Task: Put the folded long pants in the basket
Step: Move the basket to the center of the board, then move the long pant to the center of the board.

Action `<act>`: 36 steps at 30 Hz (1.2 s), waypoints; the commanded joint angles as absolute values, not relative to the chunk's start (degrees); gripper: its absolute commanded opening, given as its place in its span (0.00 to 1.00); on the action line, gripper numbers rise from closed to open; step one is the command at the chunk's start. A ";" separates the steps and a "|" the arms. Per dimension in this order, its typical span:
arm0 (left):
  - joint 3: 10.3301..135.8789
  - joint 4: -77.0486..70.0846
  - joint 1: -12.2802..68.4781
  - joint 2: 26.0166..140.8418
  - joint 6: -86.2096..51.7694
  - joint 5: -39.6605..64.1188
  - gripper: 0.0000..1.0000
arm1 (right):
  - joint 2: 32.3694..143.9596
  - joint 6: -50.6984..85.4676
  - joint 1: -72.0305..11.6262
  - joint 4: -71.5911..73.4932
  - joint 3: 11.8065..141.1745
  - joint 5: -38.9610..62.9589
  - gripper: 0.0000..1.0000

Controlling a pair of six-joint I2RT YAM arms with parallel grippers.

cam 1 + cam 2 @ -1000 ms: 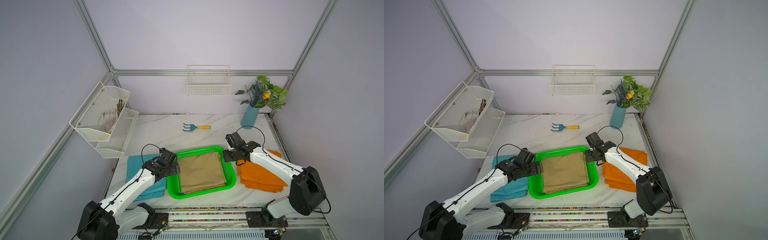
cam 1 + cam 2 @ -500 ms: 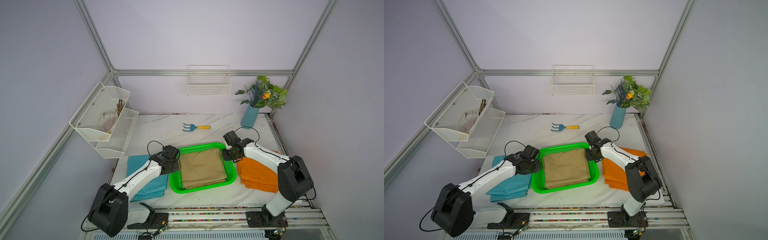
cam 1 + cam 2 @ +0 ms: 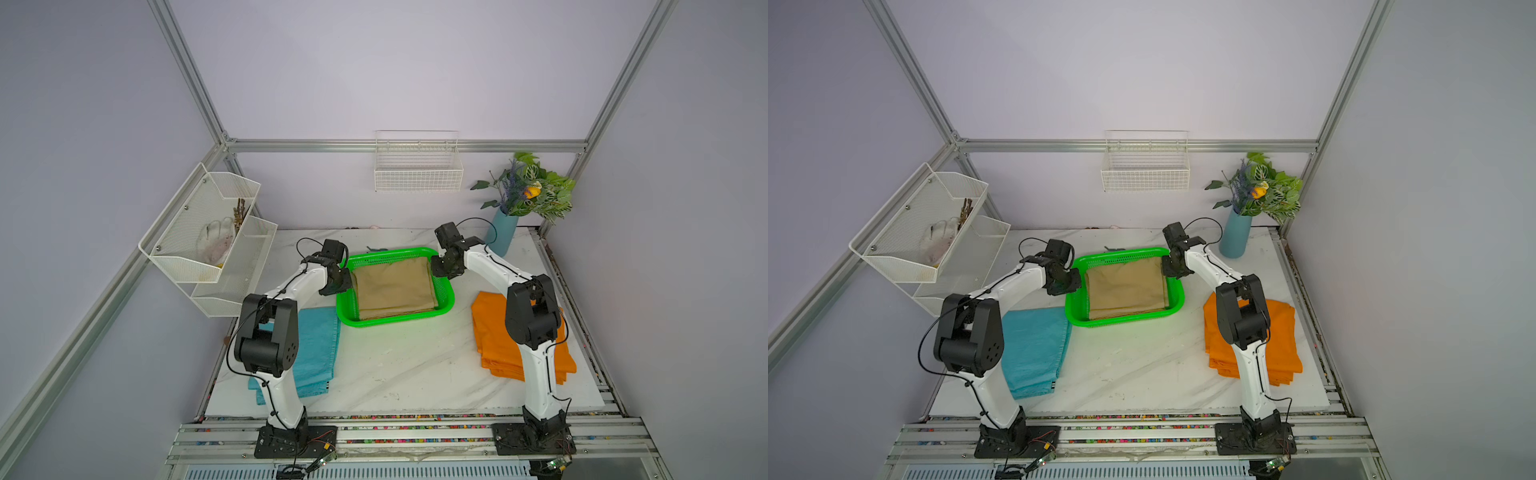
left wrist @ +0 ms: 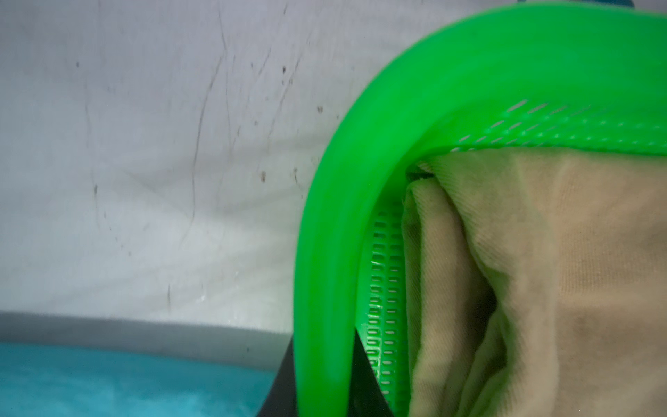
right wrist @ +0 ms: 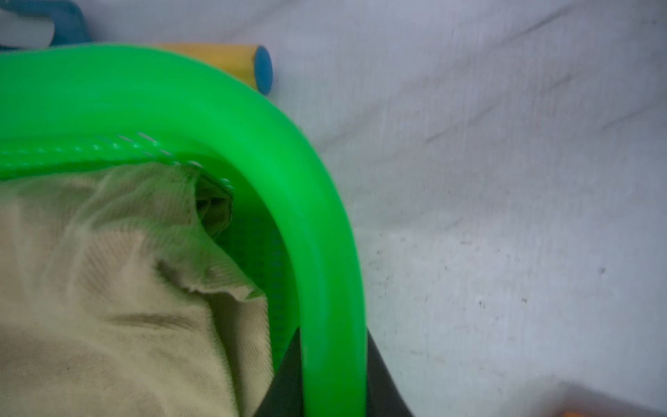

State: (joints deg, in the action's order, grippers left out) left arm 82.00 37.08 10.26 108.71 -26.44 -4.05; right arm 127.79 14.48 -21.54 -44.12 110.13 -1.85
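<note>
Carried toward the top of the frame since a second ago, the green basket (image 3: 395, 322) now sits mid-tabletop (image 3: 407, 374) in both top views, with the folded tan pants (image 3: 392, 286) lying inside it. The left jaws are clamped on its left rim and the right jaws on its right rim. Each wrist view shows black fingers (image 4: 281, 390) on either side of the green edge. The teal pants (image 3: 316, 353) lie at lower left and the orange pants (image 3: 492, 328) at right, both outside the basket. A yellow-handled rake (image 5: 231, 61) lies just beyond the rim.

Folded tan pants (image 3: 392, 286) inside green basket (image 3: 399, 321)
</note>
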 commanded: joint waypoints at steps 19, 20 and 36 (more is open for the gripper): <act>98.72 37.52 10.38 107.10 -25.20 -3.96 1.00 | 115.34 23.60 -15.24 -39.20 107.76 8.62 0.99; 97.87 36.52 11.07 105.15 -25.22 -3.42 1.00 | 112.08 23.94 -14.06 -38.67 103.64 8.75 0.99; 88.40 15.82 36.72 107.53 -38.23 20.26 1.00 | 81.08 31.74 0.42 -34.00 52.38 1.70 0.45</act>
